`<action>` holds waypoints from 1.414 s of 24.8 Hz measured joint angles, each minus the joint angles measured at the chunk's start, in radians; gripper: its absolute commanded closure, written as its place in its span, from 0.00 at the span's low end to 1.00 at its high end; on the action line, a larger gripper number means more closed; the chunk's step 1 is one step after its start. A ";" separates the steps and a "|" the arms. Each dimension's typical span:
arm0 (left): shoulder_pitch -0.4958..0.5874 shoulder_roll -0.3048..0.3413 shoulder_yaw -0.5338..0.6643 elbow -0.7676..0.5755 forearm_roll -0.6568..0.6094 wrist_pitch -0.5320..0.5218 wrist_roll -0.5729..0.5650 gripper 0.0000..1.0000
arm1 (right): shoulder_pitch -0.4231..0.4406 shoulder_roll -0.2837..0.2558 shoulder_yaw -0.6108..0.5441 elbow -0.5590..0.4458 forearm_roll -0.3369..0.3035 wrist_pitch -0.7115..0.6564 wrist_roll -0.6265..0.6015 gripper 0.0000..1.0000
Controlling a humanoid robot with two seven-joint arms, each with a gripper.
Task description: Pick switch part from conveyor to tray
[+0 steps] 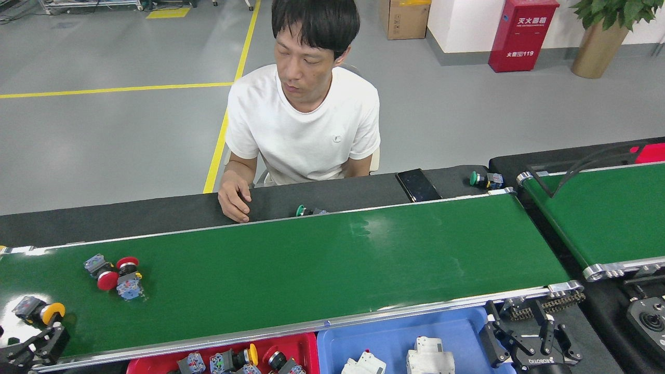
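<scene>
I see the conveyor [322, 265] running left to right across my view, its green belt glossy between silver rails. Three switch parts lie at its left end. A yellow-capped switch part [39, 310] lies on its side near the left edge, close to my left gripper [32, 349]. That gripper sits low at the bottom-left corner, just over the near rail, its dark fingers spread apart and holding nothing. A little farther up the belt, two red-capped switch parts [114, 271] lie touching each other.

My right gripper [530, 345] hangs at the bottom right, off the near rail, beside the blue tray [395, 337]. Its jaws stand apart and empty. The blue tray holds white parts. Next to it, the red tray [291, 345] already holds several switch parts, one with a yellow cap.

Across the belt a person in a white shirt [304, 130] sits with one hand [235, 196] resting on the black table [156, 213]. A green-capped switch [307, 211] lies on that table by the far rail, a phone [418, 185] farther right, and another green-capped switch [486, 179] beyond it. A second green belt [608, 213] runs at the right.
</scene>
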 measured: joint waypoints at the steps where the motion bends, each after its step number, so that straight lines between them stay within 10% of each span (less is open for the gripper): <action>1: -0.034 0.024 -0.008 0.066 0.000 0.001 0.000 0.00 | 0.000 0.000 0.000 0.000 0.000 -0.002 -0.001 0.06; 5: -0.181 0.077 -0.069 0.284 0.000 0.005 0.001 0.09 | 0.000 0.000 0.001 0.000 0.000 -0.007 -0.001 0.06; 11: -0.279 0.099 -0.132 0.421 0.009 0.002 0.048 0.95 | 0.000 0.000 0.002 0.000 0.000 -0.011 -0.001 0.06; 18: -0.266 0.084 -0.145 0.377 0.065 -0.037 0.060 0.96 | 0.001 0.000 0.003 0.005 0.000 -0.011 -0.002 0.06; 28: 0.258 -0.053 -0.151 -0.498 0.167 -0.083 0.066 0.93 | 0.016 0.000 -0.024 0.006 0.000 -0.013 -0.002 0.06; 35: 0.379 -0.132 -0.351 -0.749 0.011 -0.150 0.076 0.86 | 0.059 0.000 -0.080 0.005 -0.004 -0.016 -0.002 0.06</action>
